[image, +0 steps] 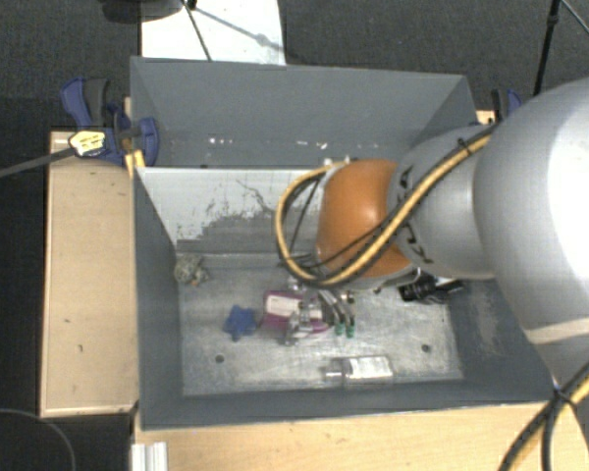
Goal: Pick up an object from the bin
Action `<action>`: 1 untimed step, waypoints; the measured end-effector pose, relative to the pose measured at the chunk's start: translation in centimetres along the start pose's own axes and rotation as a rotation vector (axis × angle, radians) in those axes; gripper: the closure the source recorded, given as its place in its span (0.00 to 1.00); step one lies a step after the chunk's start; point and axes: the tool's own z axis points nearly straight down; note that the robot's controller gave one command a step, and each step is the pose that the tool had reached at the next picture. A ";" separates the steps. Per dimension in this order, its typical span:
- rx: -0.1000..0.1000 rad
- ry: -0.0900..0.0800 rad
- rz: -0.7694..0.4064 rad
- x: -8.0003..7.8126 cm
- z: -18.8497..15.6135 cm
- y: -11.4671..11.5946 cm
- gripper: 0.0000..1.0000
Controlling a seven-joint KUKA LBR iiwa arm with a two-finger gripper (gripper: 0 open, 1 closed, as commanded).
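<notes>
My gripper (324, 318) reaches down under the orange wrist cover to the bin floor, a little right of the middle. A purple and white thing (283, 311) lies right against its left side, partly hidden by it. A small blue piece (239, 322) lies on the floor a bit further left. In front of the gripper, near the bin's front wall, rests a flat white and silver thing (358, 368).
A small grey-brown lump (187, 272) sits in the back left corner of the floor. A black part (427, 288) shows right of the wrist, under the arm. The arm covers the bin's right side.
</notes>
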 end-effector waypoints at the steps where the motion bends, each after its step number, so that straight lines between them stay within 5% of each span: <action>1: -0.002 -0.009 -0.004 -0.2 -7.8 0.0 1.00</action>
